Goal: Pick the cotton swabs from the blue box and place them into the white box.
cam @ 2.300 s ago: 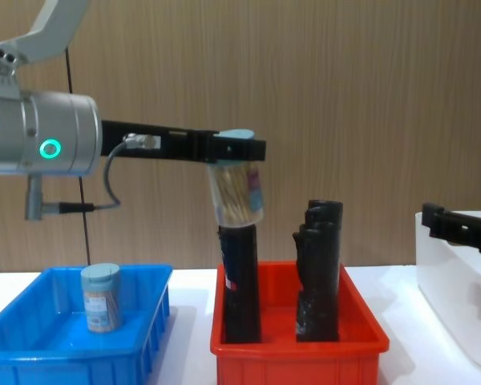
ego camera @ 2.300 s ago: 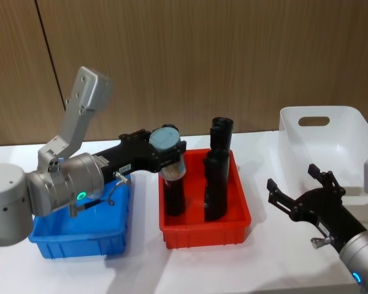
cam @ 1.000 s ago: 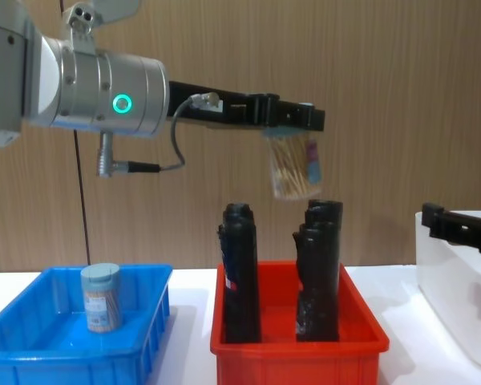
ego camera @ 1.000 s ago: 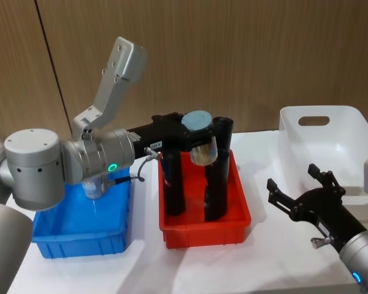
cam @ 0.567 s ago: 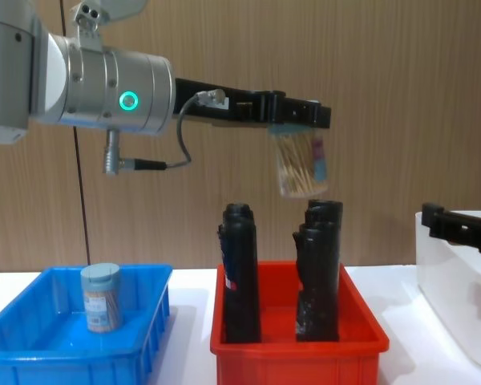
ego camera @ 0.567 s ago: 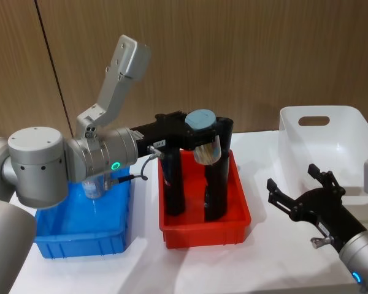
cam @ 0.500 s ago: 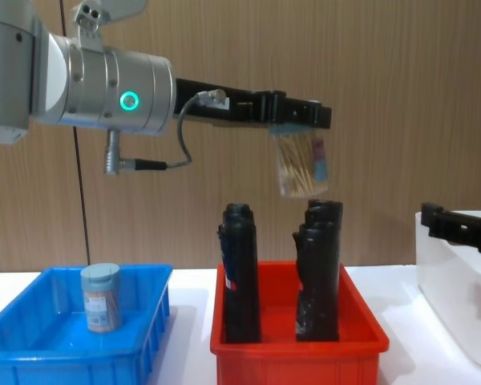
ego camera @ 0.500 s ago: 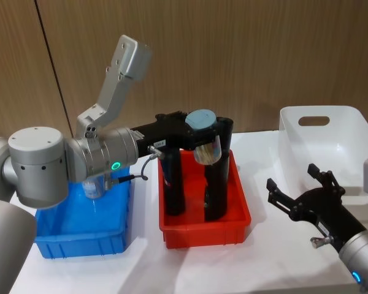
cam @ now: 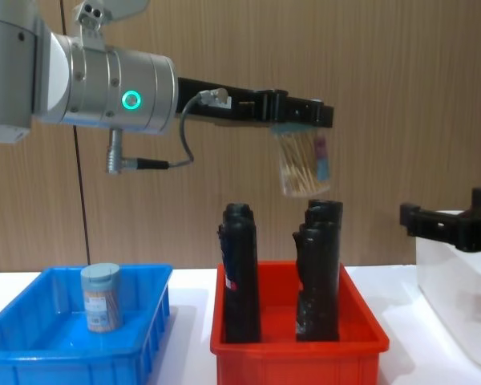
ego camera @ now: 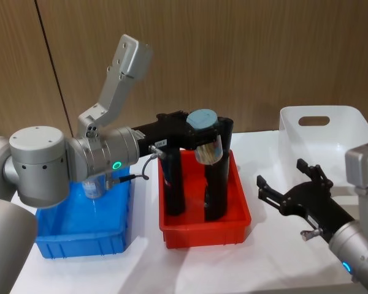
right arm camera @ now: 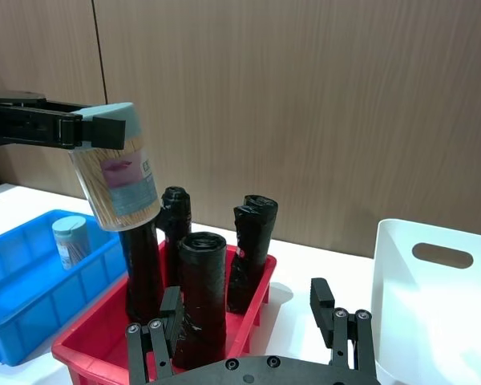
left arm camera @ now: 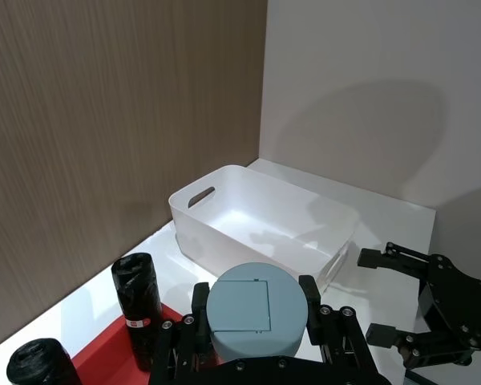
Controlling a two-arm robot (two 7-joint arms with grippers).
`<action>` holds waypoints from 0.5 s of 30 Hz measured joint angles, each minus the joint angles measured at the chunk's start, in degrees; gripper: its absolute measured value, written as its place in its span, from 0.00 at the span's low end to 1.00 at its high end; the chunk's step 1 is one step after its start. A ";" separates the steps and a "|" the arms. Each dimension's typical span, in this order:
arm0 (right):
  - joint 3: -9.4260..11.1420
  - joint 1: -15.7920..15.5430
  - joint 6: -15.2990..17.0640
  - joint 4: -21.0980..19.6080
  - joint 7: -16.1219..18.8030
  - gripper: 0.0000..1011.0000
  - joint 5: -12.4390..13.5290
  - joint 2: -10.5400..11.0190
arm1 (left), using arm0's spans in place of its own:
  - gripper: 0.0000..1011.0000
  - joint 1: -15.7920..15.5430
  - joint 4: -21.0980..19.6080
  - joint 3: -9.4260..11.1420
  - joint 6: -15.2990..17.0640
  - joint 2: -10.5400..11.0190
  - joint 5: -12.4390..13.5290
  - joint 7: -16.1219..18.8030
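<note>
My left gripper is shut on one jar of cotton swabs, a clear cylinder with a grey-blue lid. It hangs in the air above the red bin, over the tops of the black rolls. The same jar shows from the side in the chest view, its lid in the left wrist view. Another jar of cotton swabs stands in the blue box at the left. The white box sits at the far right. My right gripper hovers open between the red bin and the white box.
A red bin with upright black rolls stands in the middle of the white table, between the blue box and the white box. A wood-panel wall runs behind.
My right gripper has shifted left, toward the red bin. The left gripper has crept slightly right with the jar still high over the black rolls.
</note>
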 joint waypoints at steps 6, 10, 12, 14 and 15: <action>-0.26 1.54 1.15 0.89 1.17 0.99 -0.95 -0.80 | 0.66 -0.03 0.04 0.02 0.00 -0.03 0.00 0.00; -0.44 2.48 1.76 1.44 1.85 0.99 -1.47 -1.33 | 0.66 -0.05 0.06 0.02 0.00 -0.05 0.00 0.00; -0.51 2.83 2.03 1.65 2.14 0.99 -1.64 -1.53 | 0.66 -0.06 0.07 0.02 0.00 -0.06 0.00 0.00; -0.63 3.38 2.37 1.99 2.57 0.99 -1.85 -1.86 | 0.66 -0.07 0.07 0.02 0.00 -0.06 0.00 0.00; -0.69 3.72 2.60 2.21 2.82 0.99 -1.99 -2.08 | 0.66 -0.07 0.07 0.02 0.00 -0.06 0.00 0.00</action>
